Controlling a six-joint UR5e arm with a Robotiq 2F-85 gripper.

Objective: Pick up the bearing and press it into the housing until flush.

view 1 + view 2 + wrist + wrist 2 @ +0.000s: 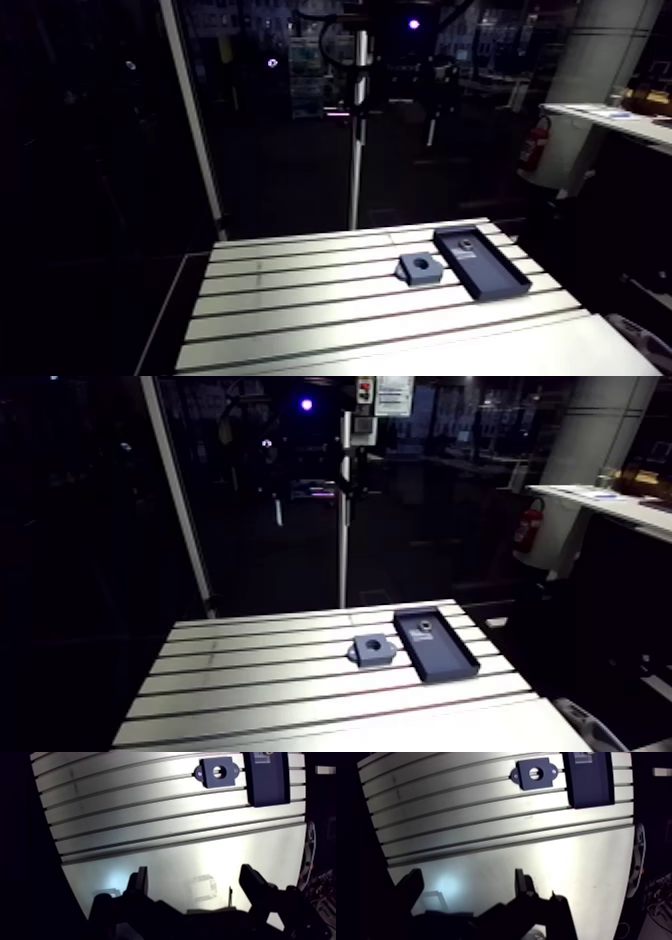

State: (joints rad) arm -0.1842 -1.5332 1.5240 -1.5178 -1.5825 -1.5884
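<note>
Hand [195, 874] spread wide, holding nothing, over bare tabletop [300, 300], well apart from the parts. Arm view, right of centre: bearing [465, 243] lies at the far end of the tray [492, 274]; housing [420, 268] just left of the tray, opening upward. Risks: fingers [141, 881] catch the tray wall on descent; an off-centre grasp tilts the bearing, which then jams partway in.

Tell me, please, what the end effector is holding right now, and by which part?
Nothing: the end effector is open, its two dark fingers apart over the slotted aluminium table.
</note>
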